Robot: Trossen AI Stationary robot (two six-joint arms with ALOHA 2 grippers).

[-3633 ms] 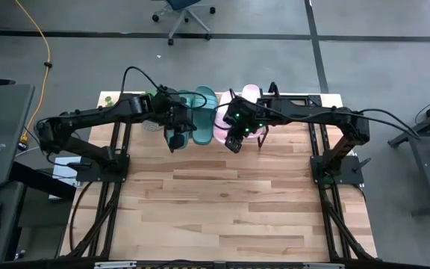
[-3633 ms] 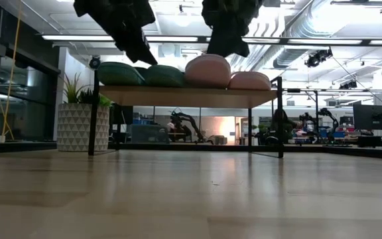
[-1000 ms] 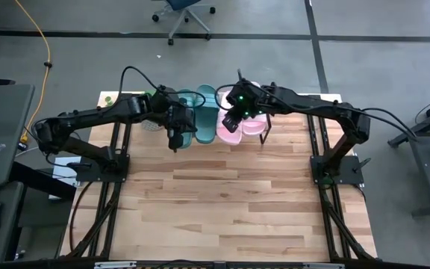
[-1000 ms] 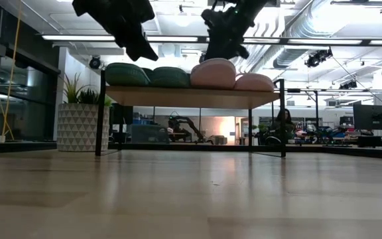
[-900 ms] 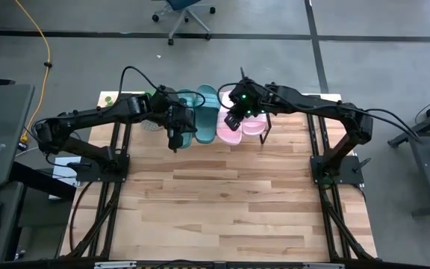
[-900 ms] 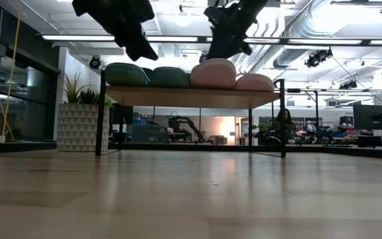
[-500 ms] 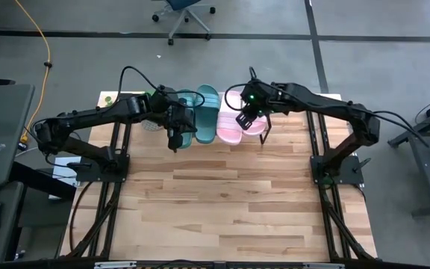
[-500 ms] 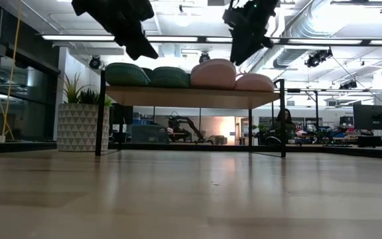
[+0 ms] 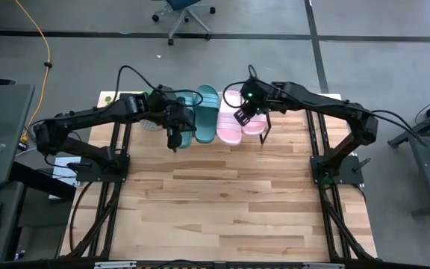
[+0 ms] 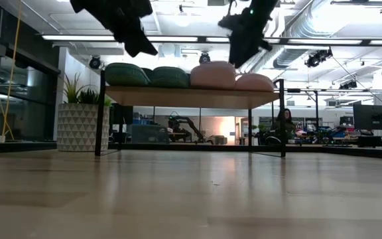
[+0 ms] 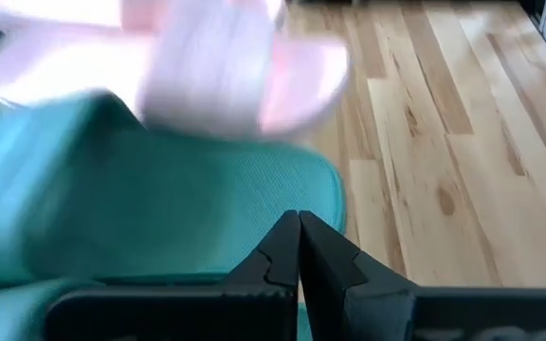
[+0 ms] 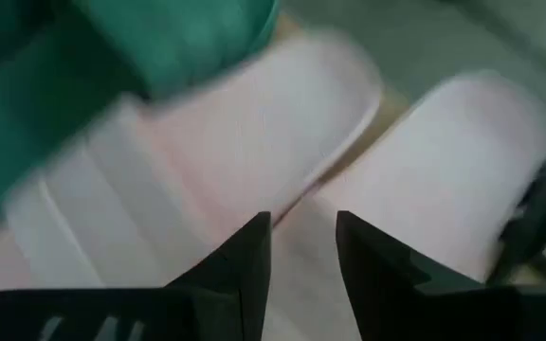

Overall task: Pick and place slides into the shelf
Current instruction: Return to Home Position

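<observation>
Shelf (image 10: pixel 178 97): stands at the far edge of the table (image 9: pixel 222 202). It is a light plank on thin black legs, with all four slides in a row on top.
Left gripper (image 9: pixel 173 140): hangs over the near end of the green pair. The low view shows it just above them, touching nothing. Its fingers are pressed together and hold nothing.
Green slides (image 9: pixel 206 112): lie side by side on the shelf's left half. In the high view the left one is partly covered by the left gripper.
Pink slides (image 9: pixel 226 133): lie side by side to the right of the green pair. The left one is just beside the right green slide.
Right gripper (image 9: pixel 240 118): hangs over the pink pair, about where the two meet. The low view shows it just above them. Its fingers are apart with nothing between them.
</observation>
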